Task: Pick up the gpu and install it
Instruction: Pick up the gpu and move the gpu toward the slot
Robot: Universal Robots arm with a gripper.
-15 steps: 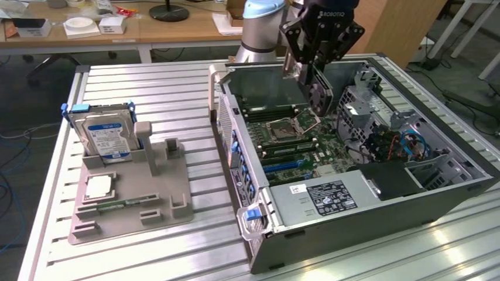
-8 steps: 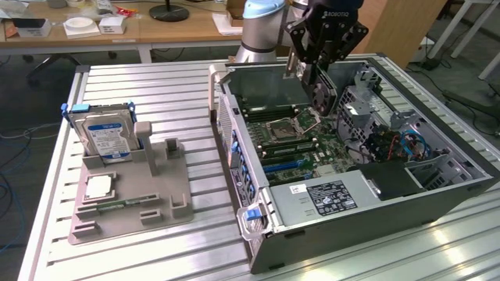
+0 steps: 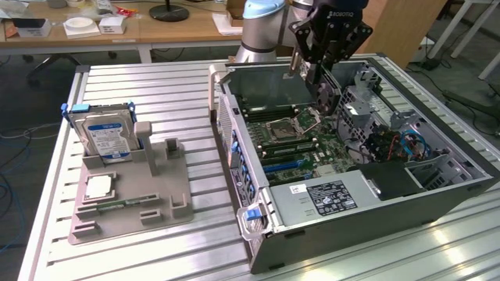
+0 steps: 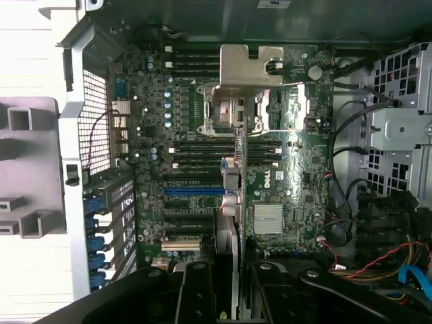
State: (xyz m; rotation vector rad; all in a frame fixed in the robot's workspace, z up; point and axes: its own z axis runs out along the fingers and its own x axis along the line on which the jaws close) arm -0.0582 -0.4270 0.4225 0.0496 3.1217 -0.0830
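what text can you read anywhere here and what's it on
"ROBOTIQ": on the gripper.
"DELL": on the motherboard.
Hard drive label and power supply label: too small to read.

I've got open room straight down onto the motherboard point(image 3: 293, 146), since the case point(image 3: 437, 199) lies with its side off. The drive cage point(image 3: 367, 111) and loose cables point(image 3: 402, 146) crowd the wall on the exterior view's right. The power supply point(image 3: 328, 196) blocks the case's near end in that view, and the raised socket plate point(image 4: 251, 64) stands mid-board. The gripper point(image 3: 319, 75), clamped on the gpu point(image 3: 326, 96), hangs between plate and cage.
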